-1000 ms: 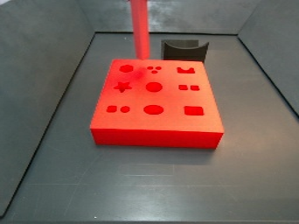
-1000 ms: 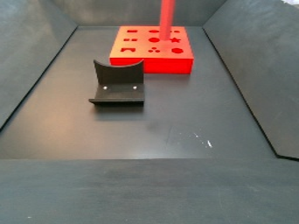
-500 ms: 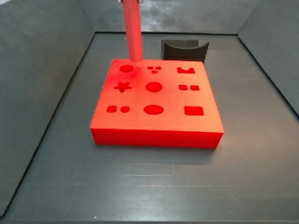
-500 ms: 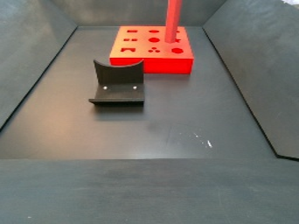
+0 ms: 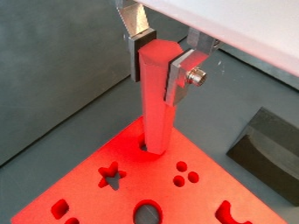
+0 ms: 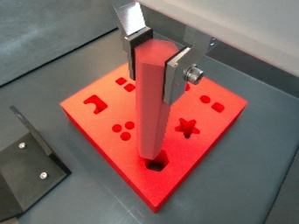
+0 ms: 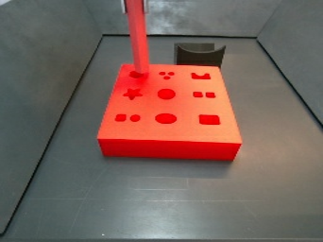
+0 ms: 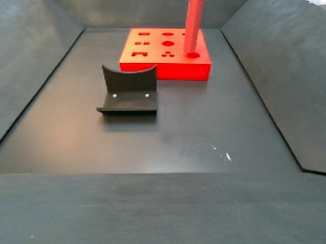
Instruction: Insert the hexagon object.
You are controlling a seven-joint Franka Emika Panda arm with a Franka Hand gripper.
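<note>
My gripper [image 5: 160,54] is shut on the top of the hexagon object [image 5: 156,101], a long bright-red six-sided rod held upright; the gripper also shows in a wrist view [image 6: 158,58]. The rod's lower end sits at or in a corner hole of the broad red block [image 5: 105,197]. In a wrist view the rod [image 6: 153,109] meets the hole beside the star hole [image 6: 184,129]. In a side view the rod [image 7: 135,38] stands at the block's [image 7: 171,118] far left corner. In a side view the rod [image 8: 193,27] stands at the block's [image 8: 166,67] right corner. The gripper's fingertips show at the top edge of a side view.
The dark fixture [image 8: 128,92] stands on the floor in front of the block in a side view, and behind it in a side view [image 7: 198,54]. It also shows in both wrist views [image 5: 271,150] [image 6: 26,173]. Grey bin walls [image 7: 51,85] enclose the floor.
The rod has moved a little sideways to the block's corner hole and come lower, its end now at that hole.
</note>
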